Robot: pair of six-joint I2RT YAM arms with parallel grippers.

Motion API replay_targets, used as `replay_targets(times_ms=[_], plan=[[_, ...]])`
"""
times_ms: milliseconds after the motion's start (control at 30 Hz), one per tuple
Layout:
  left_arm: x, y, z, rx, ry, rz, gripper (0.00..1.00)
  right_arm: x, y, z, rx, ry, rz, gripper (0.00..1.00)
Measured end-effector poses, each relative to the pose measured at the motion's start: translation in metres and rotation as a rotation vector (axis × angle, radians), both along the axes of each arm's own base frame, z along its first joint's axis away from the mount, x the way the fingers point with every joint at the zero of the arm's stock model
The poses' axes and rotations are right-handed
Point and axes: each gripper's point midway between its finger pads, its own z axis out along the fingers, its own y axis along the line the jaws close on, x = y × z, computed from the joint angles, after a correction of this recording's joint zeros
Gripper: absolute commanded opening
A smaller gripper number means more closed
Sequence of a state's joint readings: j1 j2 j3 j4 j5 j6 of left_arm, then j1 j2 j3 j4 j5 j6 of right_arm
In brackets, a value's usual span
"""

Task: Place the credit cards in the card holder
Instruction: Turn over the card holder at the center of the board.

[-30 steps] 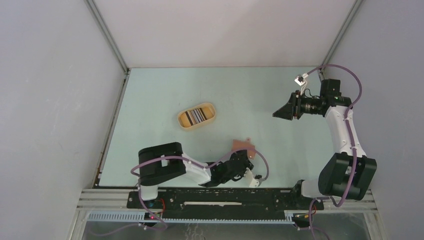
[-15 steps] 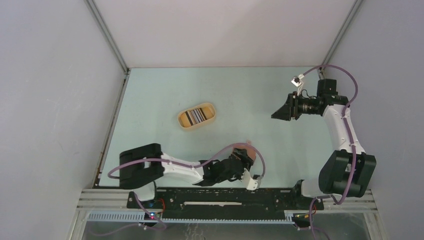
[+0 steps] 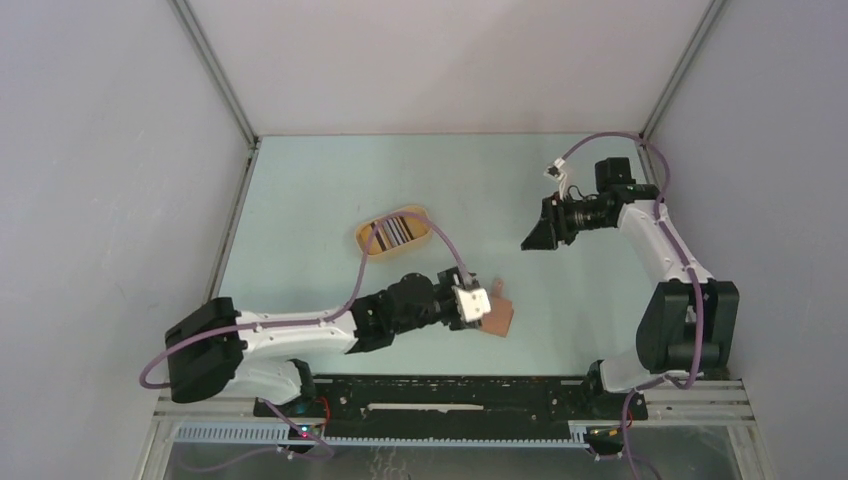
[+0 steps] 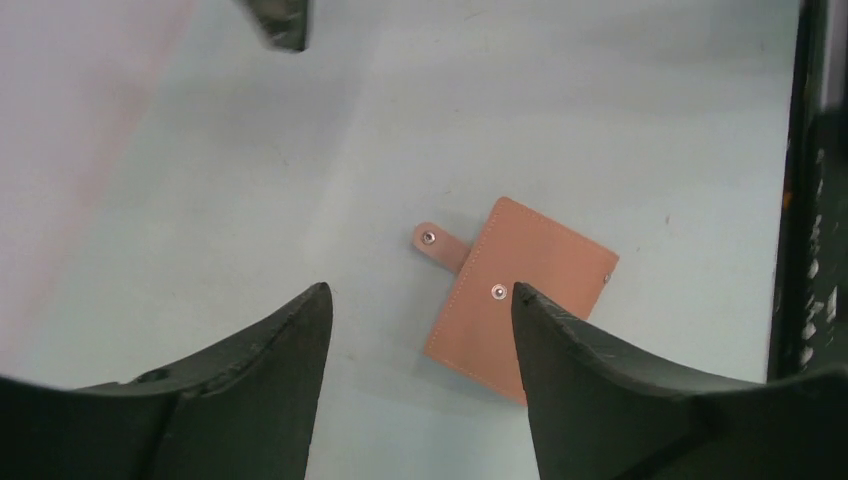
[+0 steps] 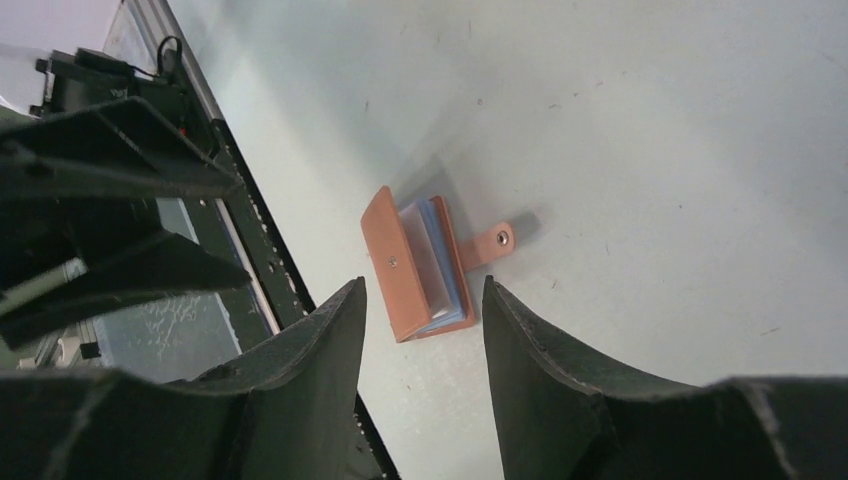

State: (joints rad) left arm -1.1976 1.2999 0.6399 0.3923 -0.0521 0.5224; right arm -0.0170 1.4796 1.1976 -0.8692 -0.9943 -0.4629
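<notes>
The reddish-brown card holder (image 3: 499,318) lies on the table near the front, its snap tab (image 4: 432,240) undone. In the right wrist view the holder (image 5: 397,268) stands slightly ajar, with blue and white card edges (image 5: 440,265) between its flaps. My left gripper (image 3: 478,306) hovers over the holder's left part, open and empty (image 4: 418,292); the holder (image 4: 540,285) shows just past my right fingertip. My right gripper (image 3: 535,238) is open and empty, held high and apart, pointing at the holder (image 5: 422,284). More cards (image 3: 390,233) lie in the oval tan tray (image 3: 417,215).
The black rail of the arm bases (image 3: 450,390) runs along the front edge, close to the holder. Grey walls close in the left, back and right. My left arm (image 3: 300,330) stretches low across the front left of the table.
My left arm has swung out from the base, and its gripper has lifted up off the holder. My right gripper has moved left and turned toward the holder.
</notes>
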Motion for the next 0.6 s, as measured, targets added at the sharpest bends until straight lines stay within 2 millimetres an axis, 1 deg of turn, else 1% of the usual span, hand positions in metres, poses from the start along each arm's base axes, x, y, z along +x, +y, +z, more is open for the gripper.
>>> replay_targets(times_ms=[33,67,100,167,233,300,400,467,500,533,600], plan=[[0.005,0.002,-0.001,-0.032,0.068,0.031,0.61,0.000,0.002,-0.005,-0.006,0.012,0.008,0.55],[0.012,0.004,-0.002,-0.067,0.142,0.066,0.56,0.002,0.005,-0.014,-0.019,0.035,0.015,0.55],[0.021,0.006,-0.002,-0.103,0.216,0.101,0.54,0.003,0.007,-0.017,-0.023,0.042,0.022,0.55],[0.037,0.005,0.000,-0.170,0.344,0.150,0.50,0.005,0.012,-0.033,-0.035,0.084,0.037,0.54],[0.047,0.001,-0.002,-0.226,0.450,0.176,0.37,0.006,0.016,-0.052,-0.050,0.142,0.050,0.54],[0.043,-0.004,-0.012,-0.241,0.538,0.173,0.28,0.004,0.020,-0.071,-0.067,0.204,0.062,0.54],[0.033,-0.012,-0.042,-0.204,0.660,0.175,0.23,0.001,0.025,-0.096,-0.096,0.283,0.079,0.54],[0.027,-0.015,-0.062,-0.174,0.733,0.186,0.23,-0.001,0.028,-0.106,-0.109,0.322,0.092,0.54],[0.025,-0.015,-0.069,-0.165,0.762,0.192,0.23,-0.001,0.030,-0.110,-0.115,0.335,0.099,0.54],[0.023,-0.015,-0.073,-0.162,0.789,0.198,0.23,0.000,0.031,-0.112,-0.118,0.343,0.103,0.54],[0.021,-0.017,-0.074,-0.173,0.825,0.207,0.22,0.001,0.032,-0.118,-0.130,0.355,0.107,0.54]])
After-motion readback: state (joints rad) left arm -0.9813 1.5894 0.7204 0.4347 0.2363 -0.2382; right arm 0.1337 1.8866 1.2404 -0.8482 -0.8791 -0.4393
